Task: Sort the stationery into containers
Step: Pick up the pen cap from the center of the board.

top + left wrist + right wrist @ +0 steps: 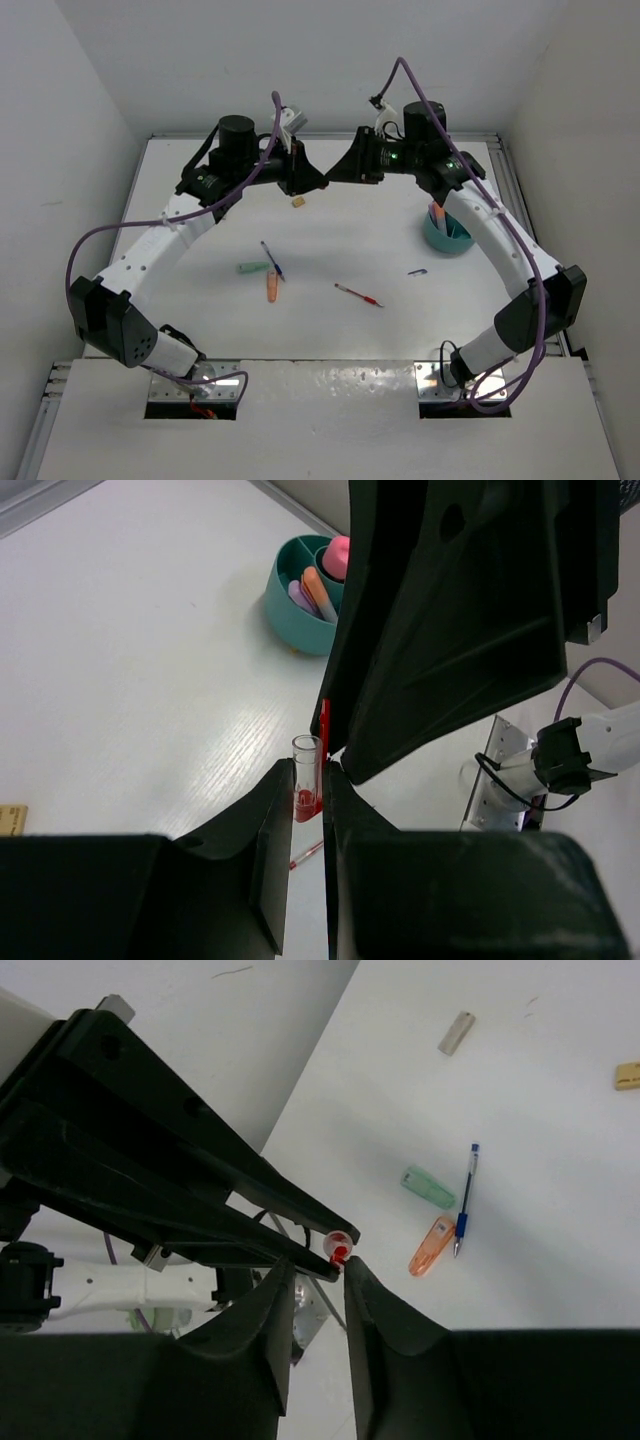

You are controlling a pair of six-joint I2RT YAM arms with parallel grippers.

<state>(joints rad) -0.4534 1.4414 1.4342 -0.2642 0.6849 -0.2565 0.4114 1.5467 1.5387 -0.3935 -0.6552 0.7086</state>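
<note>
From above, the meeting tips are blocked. The left gripper pinches a clear, red-ended tube; whether the right gripper grips is unclear.

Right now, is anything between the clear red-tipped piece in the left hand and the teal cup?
Nothing visible. The left hand pinches the small clear red-tipped piece; the line to the round teal cup is open, with the black right hand beside it.

Cup right, markers inside; far stub left of pen, near stub before it; second pen rightward.
</note>
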